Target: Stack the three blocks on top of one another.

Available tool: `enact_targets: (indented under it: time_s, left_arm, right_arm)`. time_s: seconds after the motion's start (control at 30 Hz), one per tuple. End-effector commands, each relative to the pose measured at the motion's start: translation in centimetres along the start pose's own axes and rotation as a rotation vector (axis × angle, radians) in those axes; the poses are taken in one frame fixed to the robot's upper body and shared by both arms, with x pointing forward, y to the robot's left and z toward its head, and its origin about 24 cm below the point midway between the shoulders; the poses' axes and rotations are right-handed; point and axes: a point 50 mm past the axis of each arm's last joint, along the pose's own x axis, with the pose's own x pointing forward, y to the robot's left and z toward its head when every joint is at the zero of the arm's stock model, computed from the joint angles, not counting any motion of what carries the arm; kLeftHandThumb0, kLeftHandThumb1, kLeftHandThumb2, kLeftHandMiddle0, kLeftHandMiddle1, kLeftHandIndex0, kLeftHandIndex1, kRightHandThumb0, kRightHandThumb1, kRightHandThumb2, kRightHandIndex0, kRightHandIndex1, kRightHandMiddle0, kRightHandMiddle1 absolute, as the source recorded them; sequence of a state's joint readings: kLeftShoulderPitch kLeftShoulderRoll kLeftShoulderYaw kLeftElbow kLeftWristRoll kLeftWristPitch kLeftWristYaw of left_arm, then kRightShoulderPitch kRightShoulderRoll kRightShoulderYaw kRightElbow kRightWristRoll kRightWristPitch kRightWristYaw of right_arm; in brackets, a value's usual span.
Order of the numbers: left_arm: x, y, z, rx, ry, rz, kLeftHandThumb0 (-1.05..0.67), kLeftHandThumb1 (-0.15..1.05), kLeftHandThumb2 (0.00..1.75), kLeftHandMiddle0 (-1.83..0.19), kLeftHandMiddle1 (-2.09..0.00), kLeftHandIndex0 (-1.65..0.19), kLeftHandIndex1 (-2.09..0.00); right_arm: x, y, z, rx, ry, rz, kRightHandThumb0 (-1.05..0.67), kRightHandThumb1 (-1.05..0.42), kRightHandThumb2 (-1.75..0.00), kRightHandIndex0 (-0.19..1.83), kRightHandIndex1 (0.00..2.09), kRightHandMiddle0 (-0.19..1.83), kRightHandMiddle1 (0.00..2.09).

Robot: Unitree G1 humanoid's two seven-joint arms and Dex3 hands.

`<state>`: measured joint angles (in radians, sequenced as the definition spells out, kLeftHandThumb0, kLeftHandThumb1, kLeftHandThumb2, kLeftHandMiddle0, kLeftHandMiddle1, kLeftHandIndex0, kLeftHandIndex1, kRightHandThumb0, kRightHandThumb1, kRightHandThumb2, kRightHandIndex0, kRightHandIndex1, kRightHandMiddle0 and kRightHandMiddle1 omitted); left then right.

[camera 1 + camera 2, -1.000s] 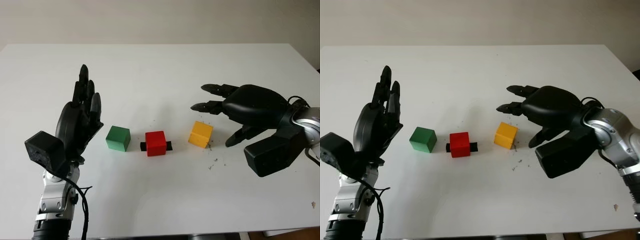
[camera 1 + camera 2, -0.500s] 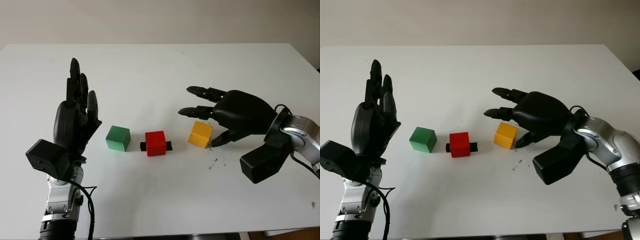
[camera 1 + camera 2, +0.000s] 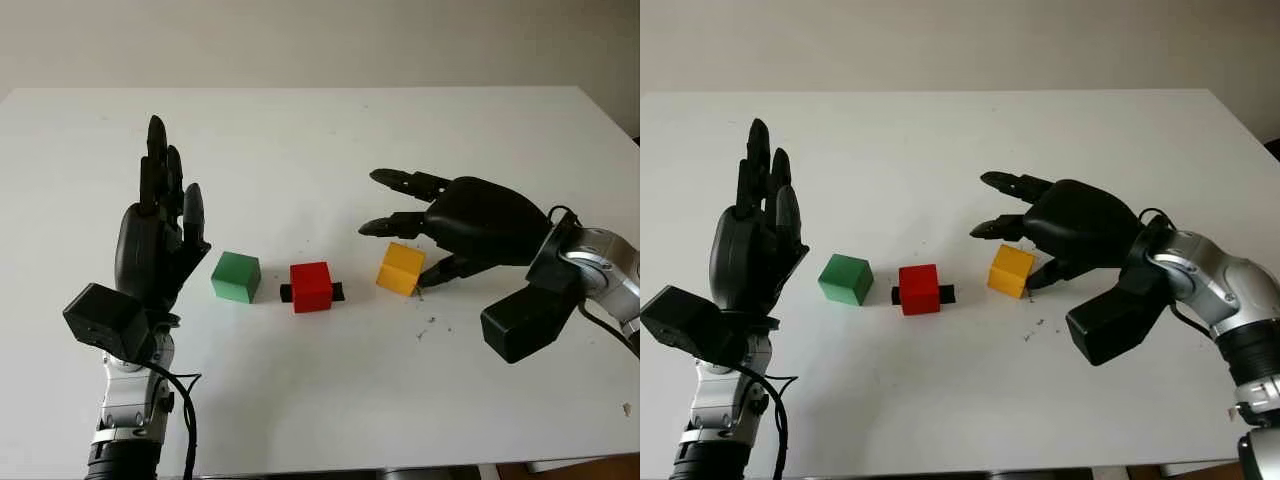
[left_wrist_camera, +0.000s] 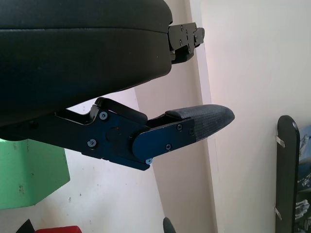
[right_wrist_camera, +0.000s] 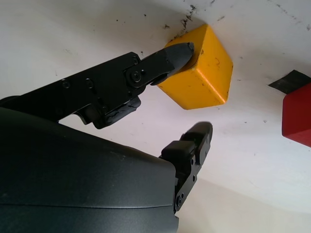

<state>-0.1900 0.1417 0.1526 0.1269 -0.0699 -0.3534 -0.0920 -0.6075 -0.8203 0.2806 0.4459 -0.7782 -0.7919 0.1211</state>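
Right robot hand (image 3: 425, 235) open, thumb touching yellow cube (image 3: 401, 268).

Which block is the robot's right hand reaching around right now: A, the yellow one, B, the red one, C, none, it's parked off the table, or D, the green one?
A: the right hand has its fingers on either side of the yellow block, one fingertip against its side, while the red block and green block sit untouched.
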Motion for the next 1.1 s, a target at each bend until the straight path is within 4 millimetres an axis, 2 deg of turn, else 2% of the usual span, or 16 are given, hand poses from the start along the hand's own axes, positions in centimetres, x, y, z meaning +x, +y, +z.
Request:
enact_targets:
  time_s: [0.0, 0.5, 0.53, 0.67, 0.8, 1.07]
  left_arm:
    - [-0.2, -0.1, 0.0, 0.003, 0.0, -0.002, -0.64, 1.05, 0.65, 0.14, -0.05, 0.13, -0.05]
    - [-0.4, -0.7, -0.1, 0.026, 0.015, -0.035, -0.64, 1.05, 0.7, 0.17, -0.05, 0.15, -0.05]
    - [-0.4, -0.7, -0.1, 0.025, 0.017, -0.036, -0.64, 1.05, 0.7, 0.17, -0.05, 0.15, -0.05]
    - [-0.5, -0.7, -0.2, 0.022, 0.02, -0.038, -0.64, 1.05, 0.69, 0.17, -0.05, 0.15, -0.05]
    - [-0.5, -0.8, -0.3, 0.037, 0.026, -0.046, -0.65, 1.05, 0.69, 0.17, -0.05, 0.16, -0.05]
    - [-0.5, -0.7, -0.4, 0.051, 0.035, -0.047, -0.67, 1.05, 0.68, 0.17, -0.05, 0.16, -0.05]
  right_arm:
    - [0.2, -0.4, -0.1, -0.02, -0.003, 0.011, -0.39, -0.9, -0.06, 0.09, 0.07, 0.66, 0.3]
    - [0.0, 0.4, -0.1, 0.03, -0.005, 0.011, -0.4, -0.93, -0.06, 0.14, 0.07, 0.73, 0.42]
    - [-0.1, 0.4, -0.1, 0.034, -0.006, 0.013, -0.4, -0.93, -0.06, 0.14, 0.06, 0.72, 0.46]
    - [-0.2, 0.5, -0.1, 0.053, -0.009, 0.005, -0.4, -0.93, -0.05, 0.15, 0.06, 0.59, 0.86]
    - [-0.3, -0.1, -0.2, 0.068, 0.004, 0.003, -0.4, -0.92, -0.05, 0.16, 0.06, 0.53, 1.08]
    - [0.1, -2.9, -0.4, 0.058, 0.03, -0.005, -0.39, -0.93, -0.05, 0.18, 0.06, 0.47, 1.19]
